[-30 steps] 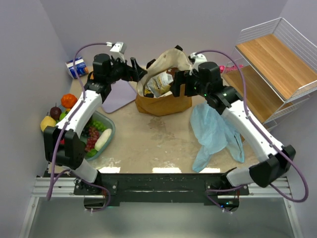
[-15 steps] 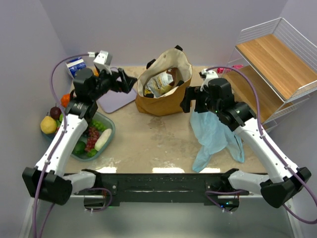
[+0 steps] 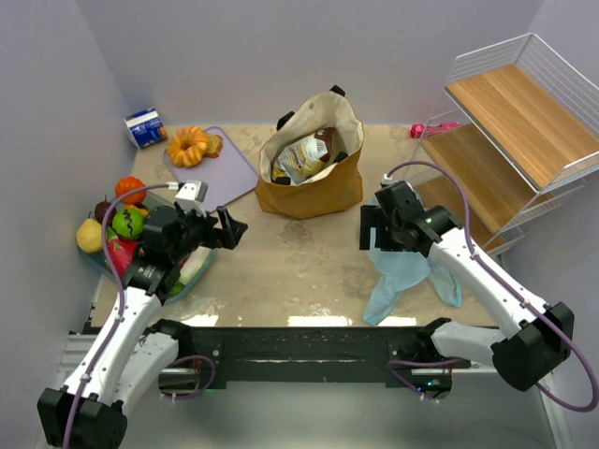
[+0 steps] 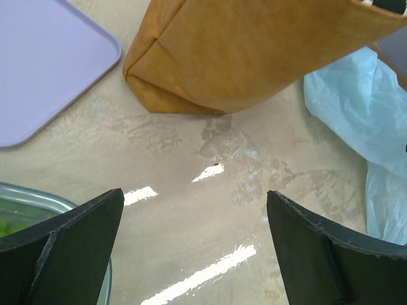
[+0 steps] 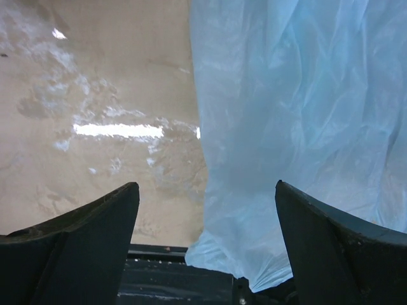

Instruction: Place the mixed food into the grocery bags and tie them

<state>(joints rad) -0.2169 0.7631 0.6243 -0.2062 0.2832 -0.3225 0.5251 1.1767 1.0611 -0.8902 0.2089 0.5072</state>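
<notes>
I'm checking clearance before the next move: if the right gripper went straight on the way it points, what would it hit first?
Probably the blue plastic bag, near its left edge. The open right gripper points down at it, with bare table just beside. Depth is hard to judge.

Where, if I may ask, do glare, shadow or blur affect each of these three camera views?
Top external: sharp overall, with bright rectangular reflections along the near edge of the table. Left wrist: glare streaks on the table below the tan tote, and its own fingers are near-black silhouettes. Right wrist: a white glare patch lies left of the blue plastic bag, which is evenly lit.
</notes>
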